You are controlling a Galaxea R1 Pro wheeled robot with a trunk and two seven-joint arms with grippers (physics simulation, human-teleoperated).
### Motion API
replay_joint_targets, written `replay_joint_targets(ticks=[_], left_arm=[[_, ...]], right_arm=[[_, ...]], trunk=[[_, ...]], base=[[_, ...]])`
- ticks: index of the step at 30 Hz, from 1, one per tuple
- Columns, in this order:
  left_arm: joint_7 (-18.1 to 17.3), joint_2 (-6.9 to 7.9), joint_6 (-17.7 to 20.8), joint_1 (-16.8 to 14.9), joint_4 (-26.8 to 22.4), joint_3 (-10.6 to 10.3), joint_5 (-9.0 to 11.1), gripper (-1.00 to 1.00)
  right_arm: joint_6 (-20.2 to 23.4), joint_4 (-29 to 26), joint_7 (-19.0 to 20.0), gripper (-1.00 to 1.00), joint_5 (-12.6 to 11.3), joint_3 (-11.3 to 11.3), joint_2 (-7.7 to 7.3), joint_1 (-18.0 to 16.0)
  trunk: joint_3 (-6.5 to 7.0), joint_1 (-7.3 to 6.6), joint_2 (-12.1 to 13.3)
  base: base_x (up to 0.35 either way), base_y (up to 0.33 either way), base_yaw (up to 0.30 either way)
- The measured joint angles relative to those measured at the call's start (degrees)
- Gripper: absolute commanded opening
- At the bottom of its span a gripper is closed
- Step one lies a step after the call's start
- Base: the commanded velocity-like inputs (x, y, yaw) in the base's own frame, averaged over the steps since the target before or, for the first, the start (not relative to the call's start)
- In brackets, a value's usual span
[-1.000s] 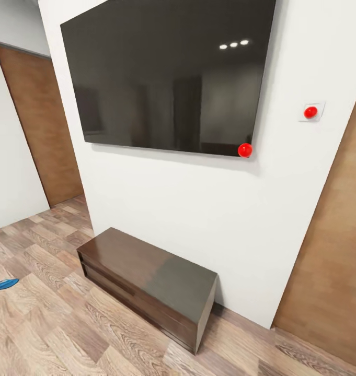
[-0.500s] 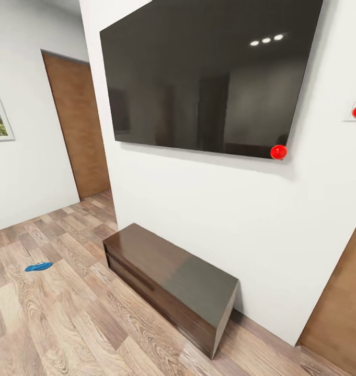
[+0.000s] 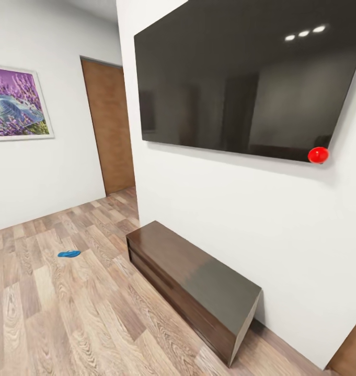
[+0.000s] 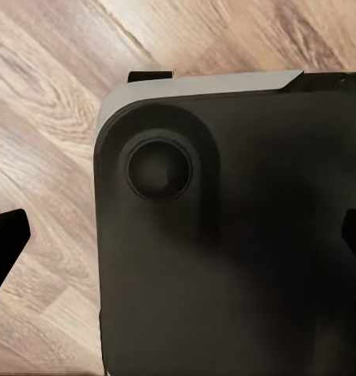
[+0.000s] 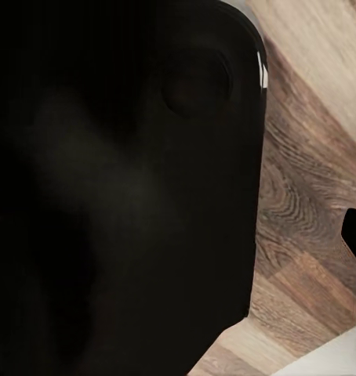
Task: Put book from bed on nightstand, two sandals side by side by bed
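On the plank floor [image 3: 68,313] lie two blue sandals [image 3: 69,254], well apart; jaws' state unclear.

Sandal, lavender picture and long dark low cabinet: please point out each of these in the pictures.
sandal [image 3: 69,254]: head view, on the middle of its blue sole.
lavender picture [image 3: 15,102]: head view, on the middle of the purple image.
long dark low cabinet [image 3: 191,269]: head view, on its glossy top.

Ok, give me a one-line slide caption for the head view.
Blue sandal on the wood-plank floor, left of a long dark low cabinet under a wall-mounted black screen, lavender picture beyond.
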Motion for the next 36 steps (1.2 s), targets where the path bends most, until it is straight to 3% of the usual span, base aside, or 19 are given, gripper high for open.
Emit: replay_joint_targets(ticks=[36], left_arm=[[0.0, 0.0, 0.0, 0.0, 0.0, 0.0, 0.0, 1.0]], right_arm=[[0.0, 0.0, 0.0, 1.0, 0.1, -0.2, -0.05, 0.0]], trunk=[[0.0, 0.0, 0.0]], base=[[0.0, 0.0, 0.291]])
